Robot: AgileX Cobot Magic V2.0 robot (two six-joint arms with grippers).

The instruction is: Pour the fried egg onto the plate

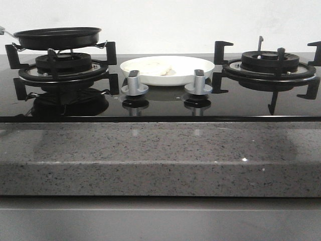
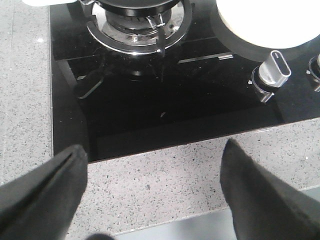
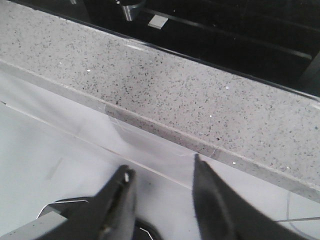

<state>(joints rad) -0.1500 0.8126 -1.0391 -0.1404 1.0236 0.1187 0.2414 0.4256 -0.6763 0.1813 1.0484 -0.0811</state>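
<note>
Front view had the egg (image 1: 154, 66) lying pale side up on the plate (image 1: 200, 67), between the two burners behind the knobs (image 1: 134, 83), pan (image 1: 57, 37) sitting on the left burner. Left wrist view: left gripper (image 2: 152, 192) spread wide over the counter edge, holding nothing. Right wrist view: right gripper (image 3: 162, 192) parted too, empty.

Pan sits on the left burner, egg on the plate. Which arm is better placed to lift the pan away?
Left. Its open tool hangs over the counter edge facing the left burner where the frying pan sits. The right tool sees only the counter's front edge, no pan in view.
</note>
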